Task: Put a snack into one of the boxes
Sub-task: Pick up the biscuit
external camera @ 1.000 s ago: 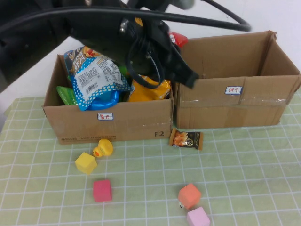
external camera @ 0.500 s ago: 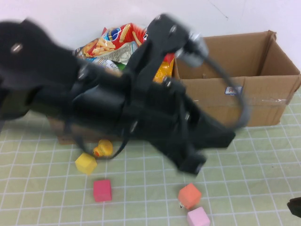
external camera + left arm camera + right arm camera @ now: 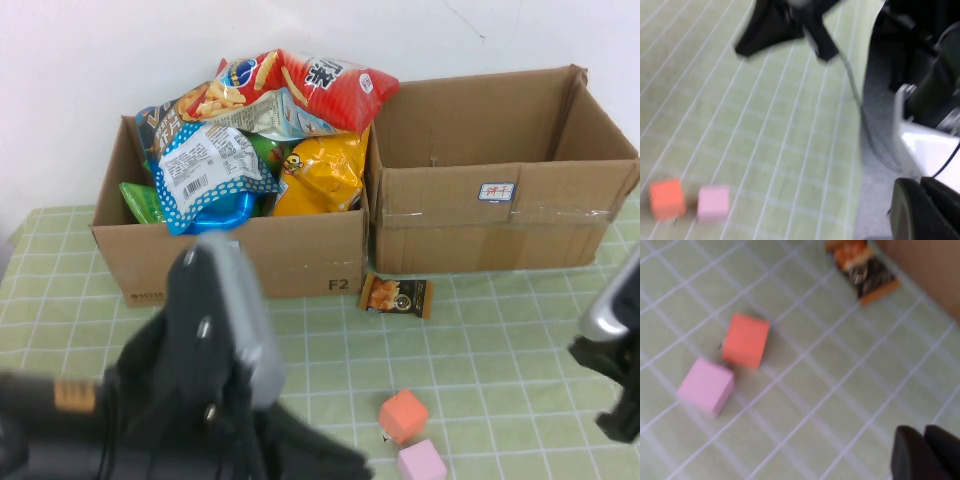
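Left gripper (image 3: 920, 210) blurred near-left, jaws unreadable, right gripper (image 3: 925, 452) cropped near-right, pinched together, snack packet (image 3: 397, 296) untouched beside boxes (image 3: 480, 215)

Even, bright indoor light with soft shadows; motion blur in places.

In the high view the left arm (image 3: 190, 400) is smeared across the foreground, while the boxes behind stay sharp. Both wrist views look soft: the orange cube (image 3: 745, 340) and snack packet (image 3: 863, 271) have fuzzy edges, perhaps from movement. No glare shows.
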### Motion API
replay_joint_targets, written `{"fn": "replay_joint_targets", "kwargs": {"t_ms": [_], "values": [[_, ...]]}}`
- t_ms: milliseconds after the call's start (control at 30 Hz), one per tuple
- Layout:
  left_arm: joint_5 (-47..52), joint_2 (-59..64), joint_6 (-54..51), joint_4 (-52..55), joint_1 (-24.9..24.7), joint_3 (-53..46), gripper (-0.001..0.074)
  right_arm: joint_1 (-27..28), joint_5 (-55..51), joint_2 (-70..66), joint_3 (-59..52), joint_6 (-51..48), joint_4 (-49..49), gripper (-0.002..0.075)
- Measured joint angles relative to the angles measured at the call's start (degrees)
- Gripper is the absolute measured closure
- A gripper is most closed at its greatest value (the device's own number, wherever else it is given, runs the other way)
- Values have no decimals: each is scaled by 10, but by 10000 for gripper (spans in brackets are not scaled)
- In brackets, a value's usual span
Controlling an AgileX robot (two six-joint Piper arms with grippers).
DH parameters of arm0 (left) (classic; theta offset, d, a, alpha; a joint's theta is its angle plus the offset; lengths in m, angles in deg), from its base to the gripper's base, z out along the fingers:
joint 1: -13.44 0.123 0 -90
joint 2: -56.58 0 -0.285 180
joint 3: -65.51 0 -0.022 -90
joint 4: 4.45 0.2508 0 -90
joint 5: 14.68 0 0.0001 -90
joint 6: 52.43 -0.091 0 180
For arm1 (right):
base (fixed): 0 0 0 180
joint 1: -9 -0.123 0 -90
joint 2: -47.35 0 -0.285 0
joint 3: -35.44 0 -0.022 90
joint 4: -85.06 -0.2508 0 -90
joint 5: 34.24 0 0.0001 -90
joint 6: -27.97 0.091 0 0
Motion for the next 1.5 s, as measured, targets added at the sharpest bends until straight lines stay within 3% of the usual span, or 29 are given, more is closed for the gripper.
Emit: {"fn": "replay_joint_targets", "kwargs": {"t_ms": [133, 267, 367, 533, 667, 833, 1100, 1500], "values": [[-71, -26, 7, 30, 0, -84, 736, -30, 47, -40, 20, -82, -52, 565], [-134, -40, 12, 52, 0, -151, 736, -79, 93, -86, 32, -138, -103, 358], [-157, -45, 16, 88, 0, -176, 736, -113, 133, -127, 42, -146, -116, 281], [-164, -47, 96, 215, 0, -182, 736, -148, 189, -199, 65, -148, -144, 251], [-151, -47, 215, 368, 0, -182, 736, -150, 202, -250, 98, -148, -219, 246], [-119, -47, 334, 477, 0, -182, 736, -150, 204, -309, 149, -148, -261, 245], [-18, -47, 354, 534, 0, -182, 736, -150, 232, -407, 225, -184, -273, 245], [-50, -47, 361, 551, 0, -182, 736, -141, 249, -497, 327, -190, -378, 245]]}}
